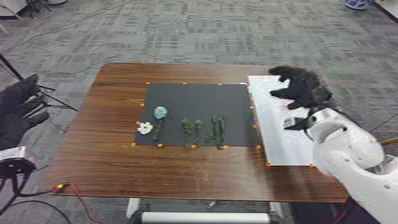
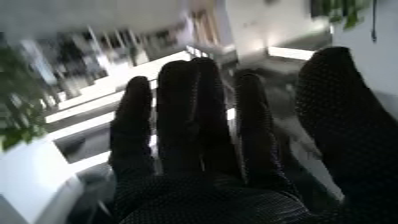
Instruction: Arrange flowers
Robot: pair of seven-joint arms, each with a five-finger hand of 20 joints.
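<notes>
Arrangement at an early stage, by our reading

From the far left of the head view, we have our black-gloved left hand (image 1: 21,107) out beyond the edge of the brown wooden desk (image 1: 99,165). Its fingers are extended and a little apart, with nothing between them.

On the desk lies a flat, dark rectangular mat (image 1: 200,97), and on it rest the task's flowers. Leftmost is a white, open-petalled flower (image 1: 145,128). Just beside it is a pale blue, rounded bloom (image 1: 160,112) on a green stem; whether the two touch, we cannot tell. Next come some short leafy green sprigs (image 1: 187,128), then a group of longer, slender green stems (image 1: 219,132) nearer the mat's right edge. All lie flat, roughly in a row running across the mat.

To the right is a long, white rectangular panel (image 1: 289,151), with our black-gloved right hand (image 1: 306,92) over its far part. That hand's fingers are extended and somewhat apart, clamped on nothing we can make out.

We judge that most of the work is left: these pieces look set out rather than composed, and we still need to pick them up and group them. What the hand covers on the panel, we cannot tell.
</notes>
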